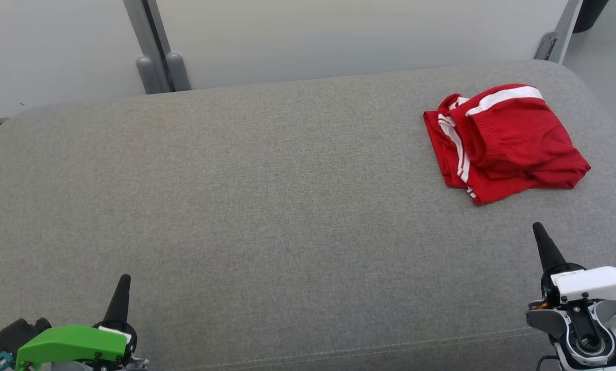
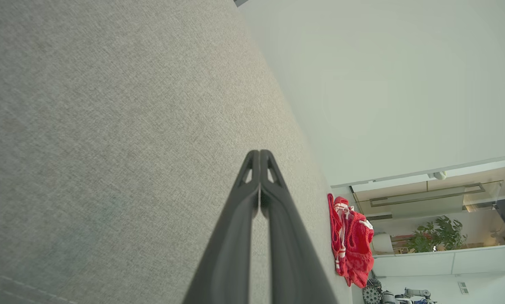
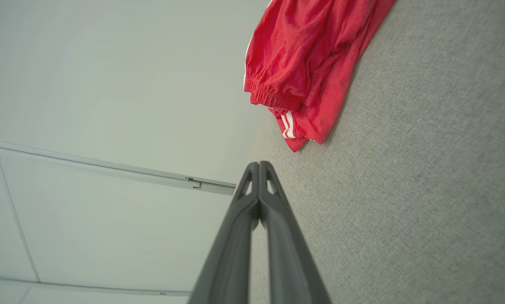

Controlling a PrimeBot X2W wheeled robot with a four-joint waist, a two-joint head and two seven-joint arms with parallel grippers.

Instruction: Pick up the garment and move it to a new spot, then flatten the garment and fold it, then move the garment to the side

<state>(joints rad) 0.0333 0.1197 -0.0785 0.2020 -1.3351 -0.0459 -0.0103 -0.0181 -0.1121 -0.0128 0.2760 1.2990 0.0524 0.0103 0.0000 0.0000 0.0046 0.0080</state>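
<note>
1. Head view: The red shorts point(image 1: 509, 141) lie in a folded-over bundle on the far right part of the big grey cushion point(image 1: 267, 206), close to its back edge. White stripes point(image 1: 503, 97) run along the top and down the left side of the shorts.
   - The left gripper point(image 1: 124, 279) is at the bottom left. It is pinched shut with nothing in it and points up the picture over the cushion. A green cover point(image 1: 71, 342) sits just behind it.
   - The right gripper point(image 1: 537, 228) is at the bottom right. It is pinched shut and empty too, with a white cover point(image 1: 596, 283) behind it.
   - The shorts are near the right gripper but not touching it, and they are well apart from the left one.
   - Behind the cushion is a pale wall point(image 1: 55, 46) with two grey posts point(image 1: 163, 67) side by side.
2. Left wrist view: This gripper's two dark fingers point(image 2: 231, 245) are pressed flat together with nothing between them. The grey cushion is on the left side of the picture. The shorts look small and far away, to the right of the fingertips, lying on the cushion. A green plant point(image 2: 436, 234) stands in the room past them.
3. Right wrist view: This gripper's two dark fingers are pressed together tip to tip, and they are empty. The shorts are at the top of the picture, near the tips but not touching them. Their stretchy waistband point(image 3: 273, 99) faces the gripper, and two white stripes show at the lowest corner.
</note>
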